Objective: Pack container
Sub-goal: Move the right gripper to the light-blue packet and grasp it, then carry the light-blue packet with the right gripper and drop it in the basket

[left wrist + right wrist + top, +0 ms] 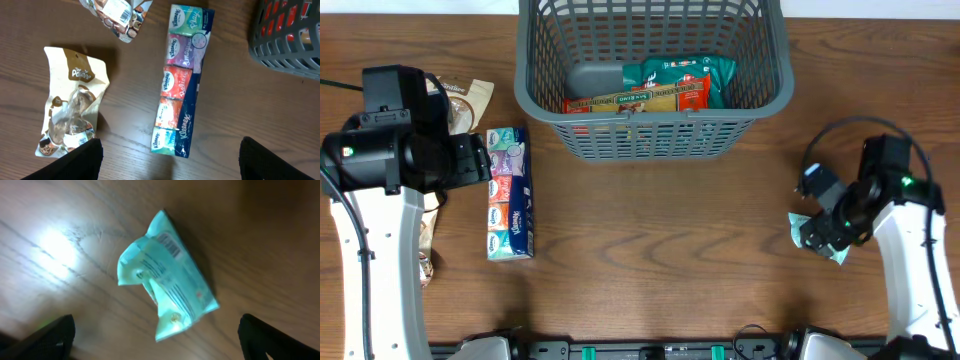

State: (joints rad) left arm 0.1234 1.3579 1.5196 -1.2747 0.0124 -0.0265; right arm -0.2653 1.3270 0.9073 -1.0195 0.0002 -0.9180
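With the container at the far centre of the surface, the left gripper above the tissue pack and the right gripper above the teal pouch are both released, and the puffy, crumpled pouch could squirt out of an off-centre pinch.

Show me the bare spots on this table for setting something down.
Widest bare wood: the middle, bordered by the tissue pack, the container and the teal packet under the right gripper. Crowded: the left edge, snack bags beside the tissues.
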